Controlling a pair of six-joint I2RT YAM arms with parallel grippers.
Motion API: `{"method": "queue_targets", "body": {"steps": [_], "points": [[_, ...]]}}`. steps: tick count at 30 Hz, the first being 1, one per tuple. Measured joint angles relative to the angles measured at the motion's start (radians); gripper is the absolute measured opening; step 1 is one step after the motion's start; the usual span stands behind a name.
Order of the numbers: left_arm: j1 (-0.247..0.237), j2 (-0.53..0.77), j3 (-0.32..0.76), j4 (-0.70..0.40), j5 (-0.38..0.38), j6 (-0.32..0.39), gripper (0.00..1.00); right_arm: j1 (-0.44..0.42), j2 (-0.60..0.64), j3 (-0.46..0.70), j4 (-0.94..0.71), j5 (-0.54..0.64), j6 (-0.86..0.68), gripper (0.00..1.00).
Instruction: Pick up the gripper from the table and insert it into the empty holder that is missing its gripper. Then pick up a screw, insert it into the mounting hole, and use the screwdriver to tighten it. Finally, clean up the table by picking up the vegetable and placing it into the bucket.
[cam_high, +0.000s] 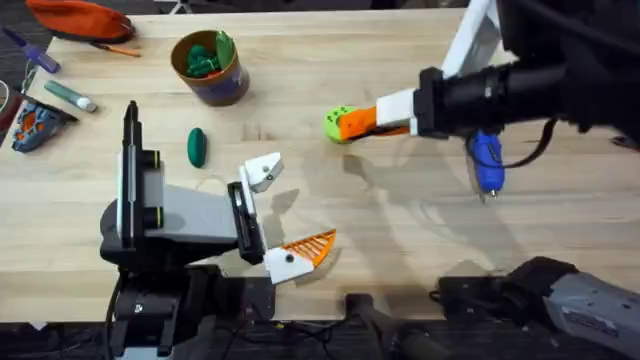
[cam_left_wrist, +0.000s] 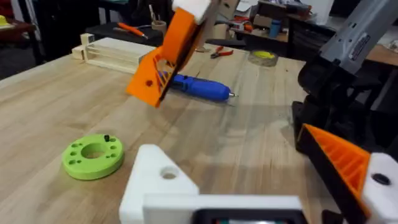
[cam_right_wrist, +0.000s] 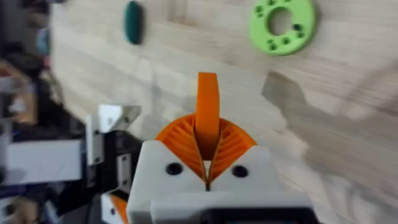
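The orange ribbed gripper (cam_right_wrist: 207, 106) is pinched between the pads of my right gripper (cam_high: 350, 123), which is shut on it high above the lime-green disc (cam_high: 335, 120). From the left wrist, the right gripper (cam_left_wrist: 158, 78) hangs over the table in front of the blue screwdriver (cam_left_wrist: 202, 87). My left gripper (cam_high: 290, 210) is open. One of its fingers is the bare white holder (cam_high: 262, 172) with a hole (cam_left_wrist: 168, 173); the other carries an orange pad (cam_left_wrist: 345, 158). The dark green vegetable (cam_high: 197, 146) lies below the tan bucket (cam_high: 210, 68). The screwdriver (cam_high: 487, 160) lies under the right arm.
A small dark screw (cam_left_wrist: 107, 138) stands on the lime disc (cam_left_wrist: 93, 155). An orange pouch (cam_high: 80, 18), markers and small tools sit at the far left. A wooden box (cam_left_wrist: 115, 53) and a tape roll (cam_left_wrist: 264, 57) lie beyond the screwdriver. The bucket holds green toy pieces.
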Motion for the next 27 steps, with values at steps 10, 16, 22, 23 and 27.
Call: {"method": "queue_targets", "body": {"steps": [10,16,22,23,27], "points": [[0.000,0.000,0.000,0.000,0.000,0.000,0.986,-0.087,-0.059,-0.258,0.409,-0.413,0.109,0.009],[0.000,0.000,0.000,0.000,0.000,0.000,0.985,-0.120,-0.059,-0.369,0.643,-0.613,0.196,0.009],[0.000,0.000,0.000,0.000,0.000,0.000,0.985,-0.128,-0.059,-0.436,0.699,-0.721,0.234,0.009],[0.000,0.000,0.000,0.000,0.000,0.000,0.986,-0.128,-0.059,-0.450,0.720,-0.736,0.239,0.009],[0.000,0.000,0.000,0.000,0.001,0.000,0.986,-0.128,-0.059,-0.510,0.806,-0.775,0.282,0.009]]}}
